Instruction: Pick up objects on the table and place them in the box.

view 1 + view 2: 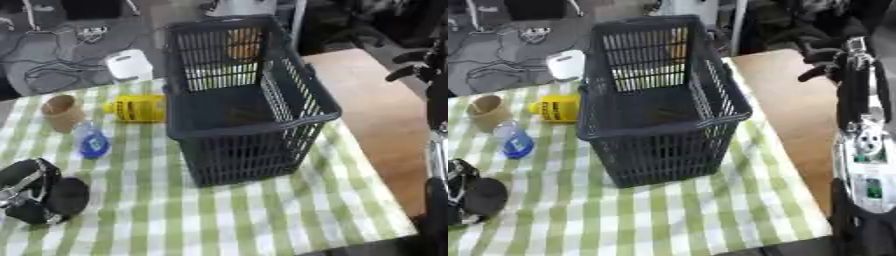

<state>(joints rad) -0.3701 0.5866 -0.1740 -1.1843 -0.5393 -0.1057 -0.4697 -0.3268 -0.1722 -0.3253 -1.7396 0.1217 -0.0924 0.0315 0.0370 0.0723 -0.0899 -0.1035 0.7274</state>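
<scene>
Three small items sit on the green-and-white checked tablecloth (262,210), all left of the dark slatted plastic basket (241,135): a brown paper cup (61,112) far left, standing upright; a yellow plastic bottle (137,108) lying on its side just beside the basket's left wall, cap pointing left; a small clear bottle w/ blue label (92,141) near the cup, on its near side. None touch each other. Basket stands upright at table centre, nothing clear inside it; an orange shape shows thru its far slats, can't tell what. White boxy object (129,64) behind the table's far edge, w/ grey cables (52,70) on the floor beyond. Bare wooden tabletop (376,110) runs right of the cloth.

Left hand (39,192) rests at near-left on the cloth, black w/ silver parts, fingers curled in, holding a round black object, well apart from the bottles. Right hand (826,67) is raised at far right over the wood, away from the basket; its fingers are spread open.
</scene>
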